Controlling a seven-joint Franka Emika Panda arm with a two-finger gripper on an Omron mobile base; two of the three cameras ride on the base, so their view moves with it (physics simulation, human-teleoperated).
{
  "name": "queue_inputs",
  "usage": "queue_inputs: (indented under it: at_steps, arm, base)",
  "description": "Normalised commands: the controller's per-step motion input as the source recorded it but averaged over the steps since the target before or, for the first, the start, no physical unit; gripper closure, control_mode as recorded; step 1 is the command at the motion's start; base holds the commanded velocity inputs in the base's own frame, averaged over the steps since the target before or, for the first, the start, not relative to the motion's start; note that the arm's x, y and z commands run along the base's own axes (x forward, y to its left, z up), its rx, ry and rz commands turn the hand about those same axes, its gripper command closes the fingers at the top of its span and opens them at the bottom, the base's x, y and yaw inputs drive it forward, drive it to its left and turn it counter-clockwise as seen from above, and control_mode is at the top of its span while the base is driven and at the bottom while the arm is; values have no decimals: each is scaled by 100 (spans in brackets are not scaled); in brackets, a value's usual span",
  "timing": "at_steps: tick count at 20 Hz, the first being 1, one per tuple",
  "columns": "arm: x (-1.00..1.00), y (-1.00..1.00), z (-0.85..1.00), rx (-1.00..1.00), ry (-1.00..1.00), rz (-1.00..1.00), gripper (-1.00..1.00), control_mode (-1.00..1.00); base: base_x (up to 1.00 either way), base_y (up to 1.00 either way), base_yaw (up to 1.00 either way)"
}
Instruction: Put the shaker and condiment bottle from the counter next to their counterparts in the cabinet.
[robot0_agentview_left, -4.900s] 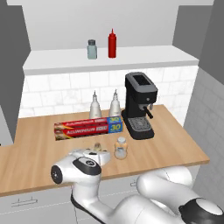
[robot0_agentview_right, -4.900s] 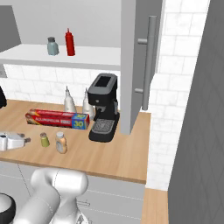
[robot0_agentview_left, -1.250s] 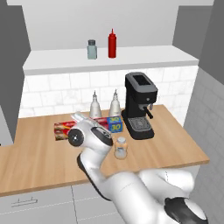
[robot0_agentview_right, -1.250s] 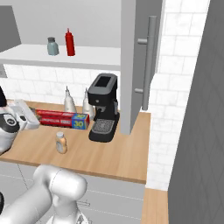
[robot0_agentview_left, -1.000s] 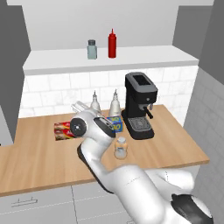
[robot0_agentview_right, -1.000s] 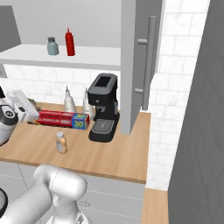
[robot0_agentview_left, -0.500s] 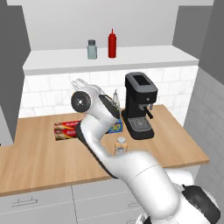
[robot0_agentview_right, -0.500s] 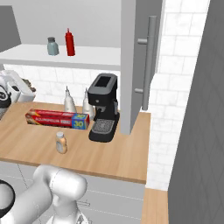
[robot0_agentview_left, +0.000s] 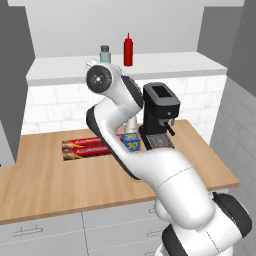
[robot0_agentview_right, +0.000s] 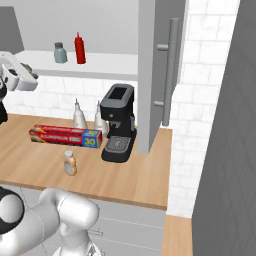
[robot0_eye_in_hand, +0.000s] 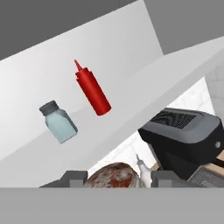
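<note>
Arm's swung way up since half a second ago: the hand (robot0_agentview_right: 31, 76) was down near the foil box level and now it's up at the cabinet (robot0_agentview_left: 165, 61) shelf edge, off at about 9 o'clock in the right base view. In the hand view there's a rusty-looking round cap sitting right between the finger tips, so I'd say it's clamped on the shaker (robot0_eye_in_hand: 114, 176), though you only see the top of it. The olive shaker isn't on the counter (robot0_agentview_right: 140, 185) in the right base view, which fits. The condiment bottle (robot0_agentview_right: 70, 163) is on the counter, standing upright just in front of the foil box (robot0_agentview_right: 65, 135), around 7 o'clock from the coffee machine (robot0_agentview_right: 118, 122). Up on the shelf the grey-blue shaker (robot0_eye_in_hand: 58, 122) and the red squeeze bottle (robot0_eye_in_hand: 92, 91) stand side by side, red one at 3 o'clock of the shaker in the left base view. So my read is we're mid-carry on item one. Next it needs to reach in over the shelf lip, set the shaker down beside the grey-blue one without bumping it, then let go and head back for the bottle.
</note>
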Motion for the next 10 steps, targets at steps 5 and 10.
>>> queue_inputs:
  at_steps: [5, 10]
  arm:
    - [0, -13, 63, 0, -3, 3, 100, -100]
    - [0, 0, 21, -4, -2, 1, 100, -100]
  base:
    - [0, 0, 0]
    - [0, 0, 0]
